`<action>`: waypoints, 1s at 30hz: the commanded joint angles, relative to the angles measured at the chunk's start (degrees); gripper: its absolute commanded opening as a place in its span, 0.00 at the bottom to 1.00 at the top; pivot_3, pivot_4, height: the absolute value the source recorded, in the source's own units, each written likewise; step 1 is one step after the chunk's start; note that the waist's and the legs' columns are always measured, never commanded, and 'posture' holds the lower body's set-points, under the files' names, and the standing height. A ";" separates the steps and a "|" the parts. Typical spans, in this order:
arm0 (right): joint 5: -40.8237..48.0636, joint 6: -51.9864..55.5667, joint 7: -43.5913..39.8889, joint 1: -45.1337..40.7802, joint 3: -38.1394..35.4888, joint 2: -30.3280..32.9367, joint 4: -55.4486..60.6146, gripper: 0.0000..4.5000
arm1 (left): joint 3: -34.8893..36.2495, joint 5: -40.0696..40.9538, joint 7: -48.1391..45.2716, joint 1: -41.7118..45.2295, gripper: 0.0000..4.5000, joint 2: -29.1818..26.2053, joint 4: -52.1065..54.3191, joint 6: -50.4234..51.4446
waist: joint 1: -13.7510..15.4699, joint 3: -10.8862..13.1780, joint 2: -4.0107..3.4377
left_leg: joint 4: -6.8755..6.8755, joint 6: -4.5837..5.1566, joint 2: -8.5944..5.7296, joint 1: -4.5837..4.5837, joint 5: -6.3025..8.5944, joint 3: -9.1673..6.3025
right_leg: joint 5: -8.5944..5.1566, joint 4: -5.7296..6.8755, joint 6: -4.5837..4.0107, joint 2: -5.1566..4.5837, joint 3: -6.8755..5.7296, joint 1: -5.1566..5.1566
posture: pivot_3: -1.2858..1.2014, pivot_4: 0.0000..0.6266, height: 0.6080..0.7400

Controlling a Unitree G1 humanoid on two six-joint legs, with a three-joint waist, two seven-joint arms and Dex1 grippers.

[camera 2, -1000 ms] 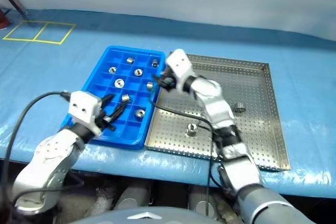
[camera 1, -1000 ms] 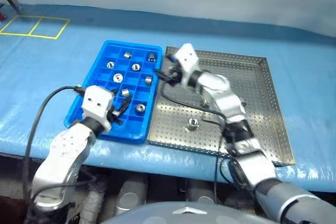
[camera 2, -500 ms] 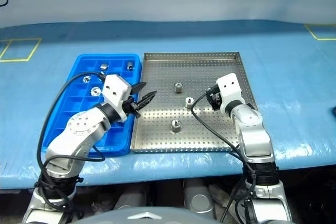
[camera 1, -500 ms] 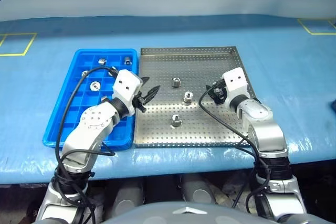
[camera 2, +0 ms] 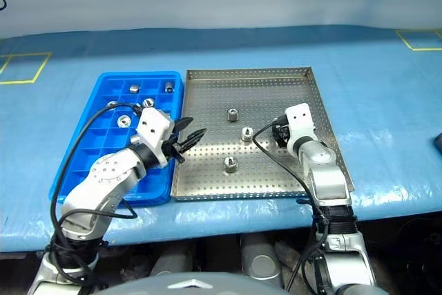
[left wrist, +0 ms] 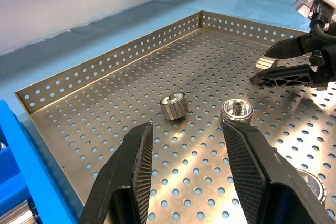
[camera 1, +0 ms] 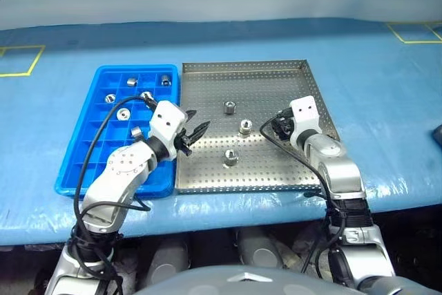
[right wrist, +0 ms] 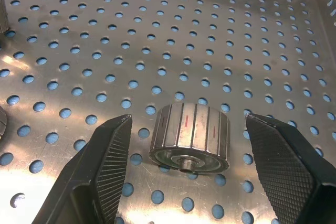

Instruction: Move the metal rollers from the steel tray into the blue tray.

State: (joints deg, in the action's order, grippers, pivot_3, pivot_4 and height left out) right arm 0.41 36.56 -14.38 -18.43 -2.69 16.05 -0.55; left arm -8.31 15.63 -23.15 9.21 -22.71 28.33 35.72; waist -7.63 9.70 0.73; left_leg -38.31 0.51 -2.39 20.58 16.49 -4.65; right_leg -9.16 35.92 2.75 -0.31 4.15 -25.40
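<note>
Still, four metal rollers [camera 1: 230, 107] in the steel tray [camera 1: 262, 74]; others in the blue tray [camera 1: 76, 157].

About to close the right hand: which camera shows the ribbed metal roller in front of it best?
Right wrist view: the ribbed silver metal roller lies on its side between the open right hand's fingers, untouched. Head views hide it behind the wrist.

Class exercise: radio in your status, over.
Right gripper open around one metal roller, not gripping. Left gripper open, empty. Three more rollers loose in steel tray; blue tray partly filled. Nothing blocking.
</note>
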 commanded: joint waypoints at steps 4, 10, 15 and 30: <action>0.35 -0.16 2.77 -1.38 -1.50 -0.24 -0.44 0.55 | 1.65 -0.75 0.68 -0.44 0.50 -0.37 2.69 -1.27 | 0.25 0.00 0.00 | 0.00 0.01 0.00 0.00 0.00 -0.01 | 0.00 0.00 0.00 0.00 -0.01 0.00 | 0.46 0.24 1.00; 0.93 -0.26 2.72 -0.66 -1.37 -0.05 0.96 0.38 | 1.90 -0.92 0.48 -0.36 0.50 -0.39 2.47 -1.32 | 0.36 0.00 0.00 | 0.00 0.01 0.00 0.01 0.01 0.00 | 0.01 0.00 0.01 0.00 0.00 -0.01 | 0.46 0.24 1.00; 1.39 -0.45 2.53 -0.66 -1.05 -0.26 3.71 0.38 | 2.29 -1.11 0.10 -0.40 0.50 -0.60 2.38 -1.41 | 0.31 0.00 0.00 | 0.00 0.01 0.00 0.01 0.01 0.01 | 0.01 -0.01 0.01 0.00 0.01 -0.01 | 0.46 0.24 1.00; 11.71 -1.54 -17.05 -6.86 14.41 -2.49 17.73 0.38 | 28.26 1.04 2.57 -19.05 0.50 -7.29 17.95 6.79 | 1.46 0.02 0.05 | 0.13 -0.01 0.10 -0.02 0.01 -0.29 | -0.04 -0.01 -0.10 0.01 -0.09 -0.11 | 0.51 0.24 1.00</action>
State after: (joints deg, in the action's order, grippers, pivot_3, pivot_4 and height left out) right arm 10.28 35.44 -29.07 -24.16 10.71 13.72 14.37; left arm 15.78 16.24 -21.08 -8.48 -29.21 41.81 40.95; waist -6.18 9.72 0.78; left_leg -38.21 0.51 -2.32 20.59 16.51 -5.01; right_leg -9.22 35.89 2.64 -0.34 3.96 -25.49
